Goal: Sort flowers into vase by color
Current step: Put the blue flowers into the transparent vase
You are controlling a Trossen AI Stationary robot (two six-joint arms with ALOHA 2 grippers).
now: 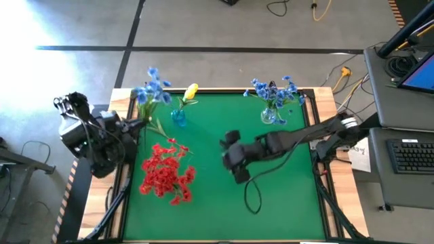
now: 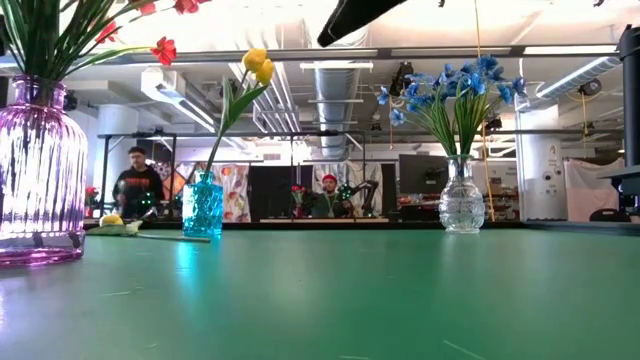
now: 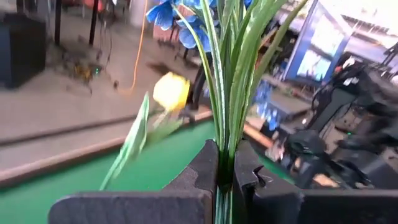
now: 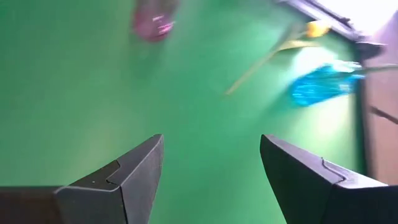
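Observation:
My left gripper [image 1: 141,123] is at the table's left edge, shut on a bunch of blue flowers [image 1: 152,87]; it also shows in the left wrist view [image 3: 225,177]. My right gripper [image 1: 228,154] hovers open over the middle of the table [image 4: 211,165] and touches nothing. A yellow flower [image 1: 190,91] stands with its stem in a small blue vase [image 1: 178,118]. More blue flowers [image 1: 274,91] stand in a clear vase [image 2: 461,200]. Red flowers [image 1: 166,173] fill a purple vase [image 2: 38,170]. Another yellow flower [image 4: 314,28] lies flat on the table beside the blue vase. My left gripper pinches the bundled green stems [image 3: 225,163] of the blue flowers between its two fingers, several stems together. The fingers come from the table's left side and lie across the stems. The bunch is lifted clear, and its blossoms [image 3: 166,12] stick out beyond the fingers toward the far edge.
The green table top [image 1: 224,210] has free room along its near half and right side. A cable [image 1: 252,196] hangs from the right arm over the mat. A desk with a keyboard [image 1: 412,156] stands off the right edge. People show in the room behind [image 2: 138,185].

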